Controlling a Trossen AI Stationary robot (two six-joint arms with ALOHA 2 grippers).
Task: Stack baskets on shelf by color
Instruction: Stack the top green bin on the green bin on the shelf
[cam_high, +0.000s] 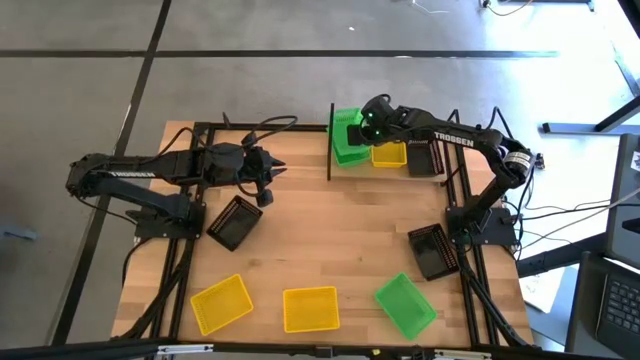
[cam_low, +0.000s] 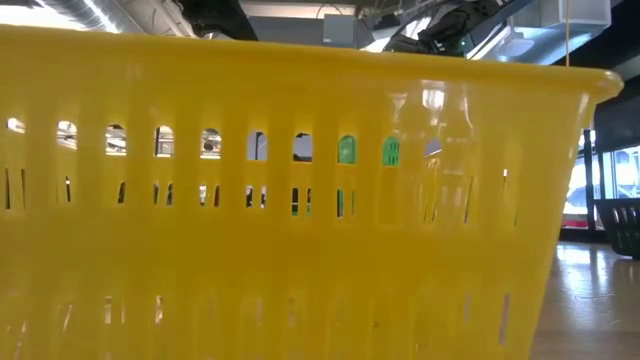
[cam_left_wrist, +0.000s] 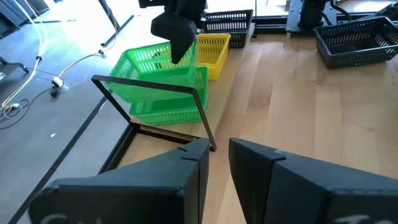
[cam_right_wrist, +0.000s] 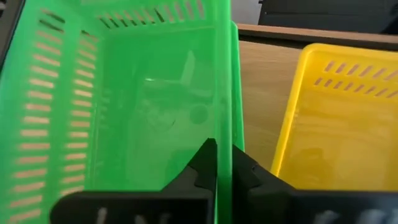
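While the right tool pinches the wall of a green basket atop another on the shelf at the tabletop's far edge, one yellow and one black sit alongside; five wait loose. The left tool hovers slightly parted, empty.

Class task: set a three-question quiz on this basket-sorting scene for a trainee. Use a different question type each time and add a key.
1. True or false: the right gripper pinches a wall of the top green basket on the shelf.
2. How many yellow baskets lie on the tabletop, off the shelf? A one, B two, C three.
3. Fill in: the left gripper hangs open and empty; the loose basket nearest it is coloured ___.
Key: 1 true; 2 B; 3 black.
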